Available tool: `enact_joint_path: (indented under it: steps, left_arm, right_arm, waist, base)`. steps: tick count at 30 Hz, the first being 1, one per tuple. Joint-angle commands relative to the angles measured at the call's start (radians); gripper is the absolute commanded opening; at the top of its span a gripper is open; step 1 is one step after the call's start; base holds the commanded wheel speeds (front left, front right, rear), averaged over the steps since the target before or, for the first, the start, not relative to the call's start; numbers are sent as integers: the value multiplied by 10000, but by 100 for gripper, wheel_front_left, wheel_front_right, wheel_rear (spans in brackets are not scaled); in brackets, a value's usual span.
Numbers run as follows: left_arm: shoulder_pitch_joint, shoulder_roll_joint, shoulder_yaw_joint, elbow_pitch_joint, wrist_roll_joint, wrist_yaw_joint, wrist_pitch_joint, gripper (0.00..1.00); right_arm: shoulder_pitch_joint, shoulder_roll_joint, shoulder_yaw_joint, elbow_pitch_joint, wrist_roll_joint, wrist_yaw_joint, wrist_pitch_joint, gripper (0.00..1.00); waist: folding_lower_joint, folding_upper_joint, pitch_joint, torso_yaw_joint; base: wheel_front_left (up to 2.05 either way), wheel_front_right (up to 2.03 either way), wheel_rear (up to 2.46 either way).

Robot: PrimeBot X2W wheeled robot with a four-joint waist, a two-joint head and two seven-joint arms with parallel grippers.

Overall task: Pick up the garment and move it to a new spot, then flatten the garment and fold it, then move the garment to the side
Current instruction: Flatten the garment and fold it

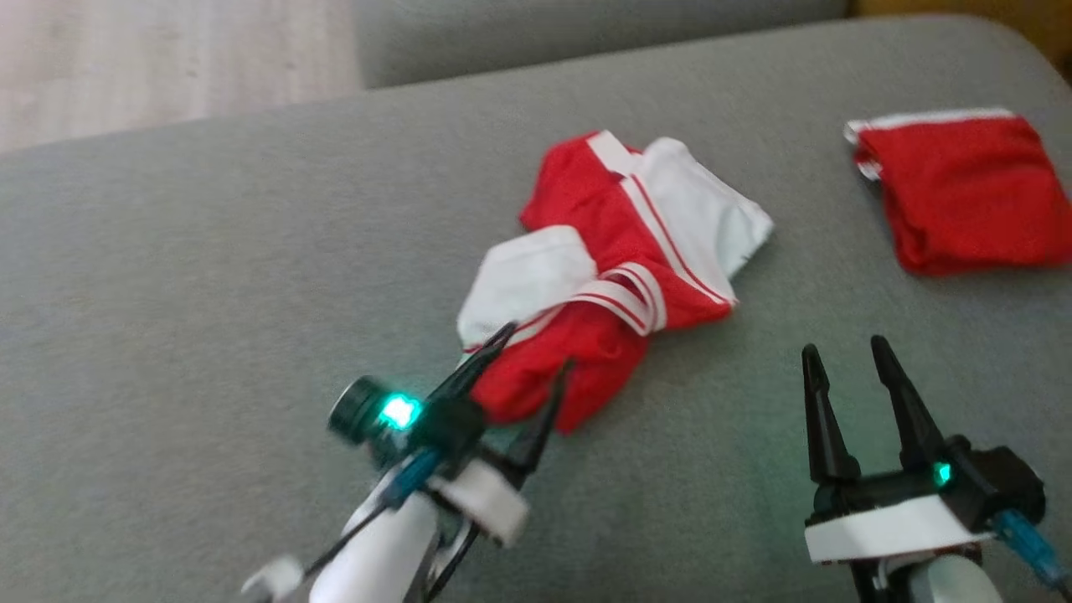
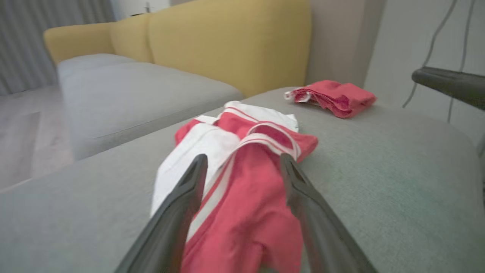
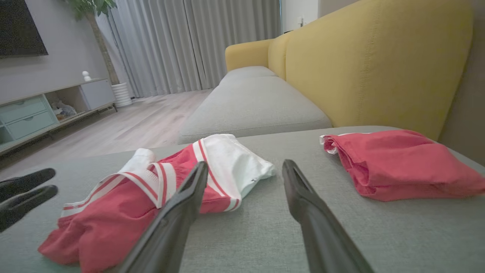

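On the broad grey cushion (image 1: pixel 209 293), which carries all the work, two pieces of clothing lie well apart. Beyond its far edge stands a second grey seat (image 3: pixel 254 102) with a yellow backrest (image 3: pixel 371 64) along one side. Pale wooden floor (image 3: pixel 144 121) lies past the far left corner.

Item one: the garment (image 1: pixel 620 276), red with white panels and red-and-white striped bands, lies crumpled near the middle of the cushion. It is bunched, not flat. A white panel points towards the far right and a red end trails towards the near edge. A striped band crosses the heap about its middle.

Item two: a folded red piece (image 1: pixel 971 193) with a white trim along its far side sits near the far right corner. It is clear of the garment, with bare cushion between the two.

Item three: the left gripper (image 1: pixel 540 345) is at the near end of the garment with its fingers spread wide. In the left wrist view the red cloth lies between the two fingers, which are not closed on it. Whether the fingertips touch the cloth cannot be told. A green light glows on its body.

Item four: the right gripper (image 1: pixel 842 345) stands over bare cushion near the near edge, to the right of the garment and apart from it. Its fingers are likewise spread wide, with nothing between them. A small green light shows at its base.
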Motion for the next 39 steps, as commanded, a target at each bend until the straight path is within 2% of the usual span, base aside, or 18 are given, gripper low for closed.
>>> enact_joint_path:
  steps: [1,9,14,19,27,33,34,35,36,39]
  left_arm:
    - [-838,-59,-111,-27,-52,-84,140,100]
    - [-2587,-60,-1943,1399,-985,-269,1137,100]
    - [-3206,-60,-2156,2071,-1083,391,988,100]
    - [-3501,-60,-2314,2345,-1380,744,248,100]
    - [-3537,-60,-2445,2227,-2875,585,83,100]
    - [-3943,-60,-2761,2533,-3423,525,181,100]
    - [-4029,-60,-2780,2601,-3460,525,140,83]
    - [-4111,-60,-2818,2676,-3468,514,96,30]
    - [-4174,-60,-2887,2753,-3491,441,78,0]
    - [-4352,-60,-3092,2837,-3637,205,-18,0]
  right_arm:
    - [-501,-66,279,-406,-7,-7,-26,100]
    - [-843,-66,308,-517,156,-7,-26,100]
    - [-939,-66,305,-566,274,-7,-26,100]
    - [-894,-66,267,-547,347,-7,-26,100]
    - [-939,-66,395,-421,276,-7,-26,100]
    - [-1016,-66,528,-413,255,-7,-26,100]
    - [-1032,-66,553,-421,259,-7,-26,100]
    - [-1048,-66,576,-431,266,-7,-26,100]
    - [-1060,-66,591,-444,278,-7,-26,100]
    - [-1086,-66,646,-470,339,-7,-26,100]
  waist:
    - [-2,0,628,-658]
    - [-2,0,1409,-1698]
    - [-2,0,1711,-2080]
    - [-2,0,1735,-2166]
    - [-2,0,1592,-2128]
    - [-2,0,1651,-2255]
    - [-2,0,1675,-2290]
    - [-2,0,1696,-2324]
    - [-2,0,1709,-2351]
    - [-2,0,1705,-2417]
  base:
    - [0,0,0]
    - [0,0,0]
    - [0,0,0]
    - [0,0,0]
    - [0,0,0]
    - [0,0,0]
    - [0,0,0]
    - [0,0,0]
    - [0,0,0]
    - [0,0,0]
